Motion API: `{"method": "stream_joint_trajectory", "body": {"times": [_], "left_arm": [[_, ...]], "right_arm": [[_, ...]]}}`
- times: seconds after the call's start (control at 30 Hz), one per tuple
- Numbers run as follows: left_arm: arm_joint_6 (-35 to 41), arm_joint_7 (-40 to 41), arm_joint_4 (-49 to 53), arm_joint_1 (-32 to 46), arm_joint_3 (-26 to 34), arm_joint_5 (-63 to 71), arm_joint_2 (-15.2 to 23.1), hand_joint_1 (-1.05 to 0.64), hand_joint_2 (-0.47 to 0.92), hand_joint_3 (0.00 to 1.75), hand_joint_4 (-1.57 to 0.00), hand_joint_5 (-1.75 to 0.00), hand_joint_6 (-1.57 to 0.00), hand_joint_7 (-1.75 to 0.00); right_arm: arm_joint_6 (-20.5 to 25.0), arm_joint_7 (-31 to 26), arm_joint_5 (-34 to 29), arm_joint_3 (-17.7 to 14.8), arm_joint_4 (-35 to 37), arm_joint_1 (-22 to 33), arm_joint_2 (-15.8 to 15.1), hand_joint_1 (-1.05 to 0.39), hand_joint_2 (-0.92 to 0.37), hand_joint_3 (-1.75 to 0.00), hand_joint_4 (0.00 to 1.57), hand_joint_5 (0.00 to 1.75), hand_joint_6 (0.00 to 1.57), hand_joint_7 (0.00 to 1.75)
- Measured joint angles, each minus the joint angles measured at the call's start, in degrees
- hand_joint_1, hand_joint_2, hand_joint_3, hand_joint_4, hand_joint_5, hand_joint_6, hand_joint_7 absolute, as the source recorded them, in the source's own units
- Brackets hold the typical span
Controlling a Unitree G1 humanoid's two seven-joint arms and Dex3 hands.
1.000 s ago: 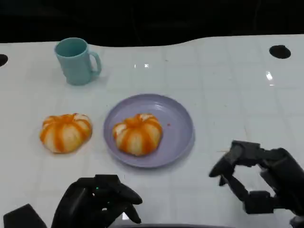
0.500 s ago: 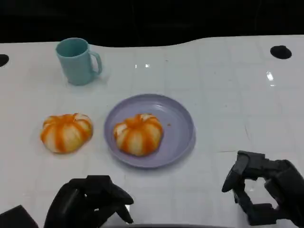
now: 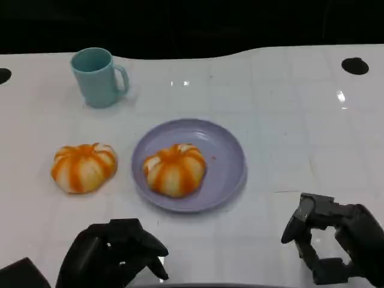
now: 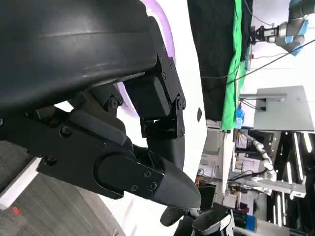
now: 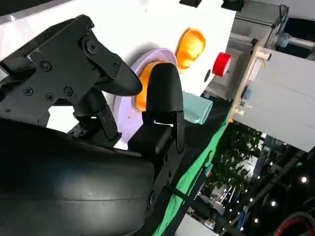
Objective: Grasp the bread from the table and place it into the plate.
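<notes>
since a second ago my right hand has drawn back toward the near edge of the table [image 3: 288,120], and over the last half second both hands have scarcely shifted. my right hand [image 3: 333,243] is low at the near right, its fingers [image 3: 300,216] parted and hooked around an empty gap, touching nothing. my left hand [image 3: 114,252] sits low at the near left, fingers curled downward with nothing in them; whether they rest on the surface i cannot tell. one bread [image 3: 174,168] lies inside the lilac plate [image 3: 225,150], left of its centre. a second bread [image 3: 83,167] lies on the bare table just left of the plate, apart from its rim. a teal mug [image 3: 96,77] stands upright at the far left, well apart from both.
</notes>
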Motion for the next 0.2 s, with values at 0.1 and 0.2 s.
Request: {"method": "stream_joint_trajectory", "body": {"times": [0.1,0.2], "left_arm": [[0.0,0.0,0.2,-0.1,0.0,0.0,0.0,-0.93,0.92,0.03,-1.00,-1.28,-1.16,-0.73],[-0.1,0.0,0.2,-0.1,0.0,0.0,0.0,-0.94,0.92,0.03,-1.00,-1.28,-1.16,-0.73]], "right_arm": [[0.0,0.0,-0.1,0.0,0.0,0.0,0.0,-0.09,-0.40,-1.33,0.85,1.75,0.78,1.35],[0.0,0.0,-0.3,0.0,0.0,0.0,0.0,-0.09,-0.40,-1.32,0.85,1.75,0.78,1.34]]}}
